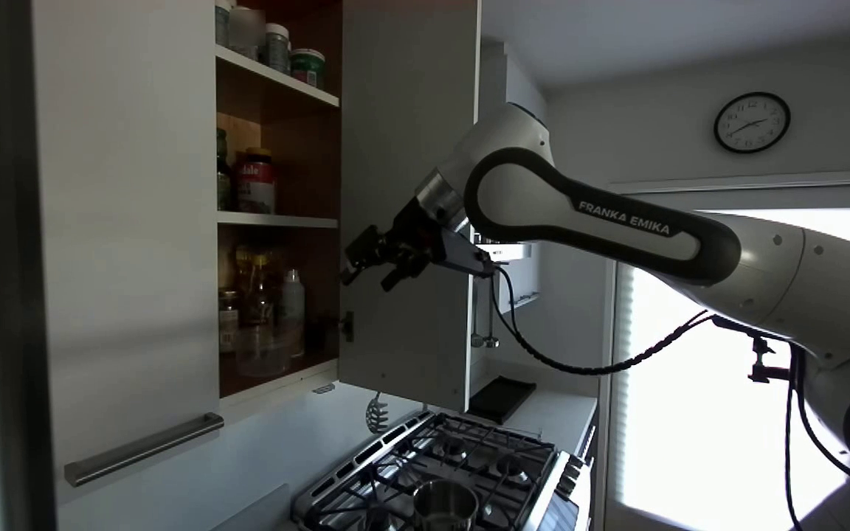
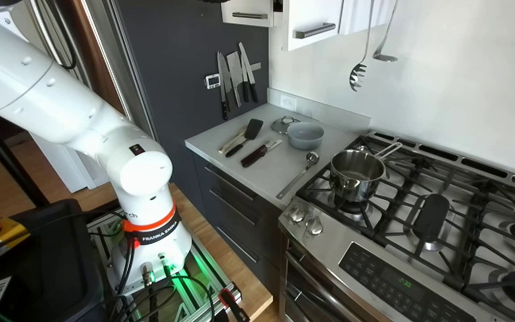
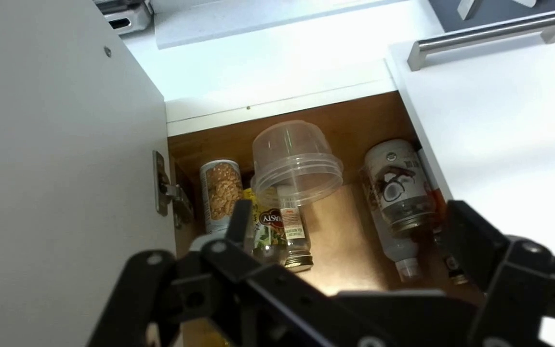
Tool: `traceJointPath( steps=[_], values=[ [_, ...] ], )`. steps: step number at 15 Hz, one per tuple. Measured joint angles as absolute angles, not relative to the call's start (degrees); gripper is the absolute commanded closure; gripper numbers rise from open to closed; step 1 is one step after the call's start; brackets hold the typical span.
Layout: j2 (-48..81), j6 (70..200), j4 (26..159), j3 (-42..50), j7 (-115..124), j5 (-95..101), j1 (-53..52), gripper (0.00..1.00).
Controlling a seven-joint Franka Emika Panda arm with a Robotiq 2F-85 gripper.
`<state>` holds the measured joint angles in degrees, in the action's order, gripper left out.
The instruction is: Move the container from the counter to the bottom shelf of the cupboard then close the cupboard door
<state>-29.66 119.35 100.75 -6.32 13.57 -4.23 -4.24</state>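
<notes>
Container [image 3: 297, 164] of clear plastic, round and ridged at the rim, sits on the brown bottom shelf [image 3: 359, 113]; near it hangs the flat, smooth cupboard door [image 1: 410, 346], swung out. Apart from it, the black gripper [image 3: 352, 219] has jaws spread wide, holding nothing.

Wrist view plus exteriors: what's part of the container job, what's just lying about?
Part of the job:
clear container, on the bottom shelf
cupboard door, open
counter
gripper, open, empty

Just lying about, among others:
saucepan
grey bowl
lid
spatula
coconut-label jar
</notes>
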Motion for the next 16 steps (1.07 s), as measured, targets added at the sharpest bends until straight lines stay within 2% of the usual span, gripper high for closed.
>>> traceJointPath(
  steps=[4,11,16],
  values=[
    [-29.53,118.67,100.76,-6.38,12.5,-4.23,-4.22,0.0],
    [-33.5,101.5,100.62,-3.94,2.19,-1.99,-3.87,0.0],
    [-38.66,99.44,103.63,-1.7,-2.96,-0.91,-3.52,0.0]
  ],
)
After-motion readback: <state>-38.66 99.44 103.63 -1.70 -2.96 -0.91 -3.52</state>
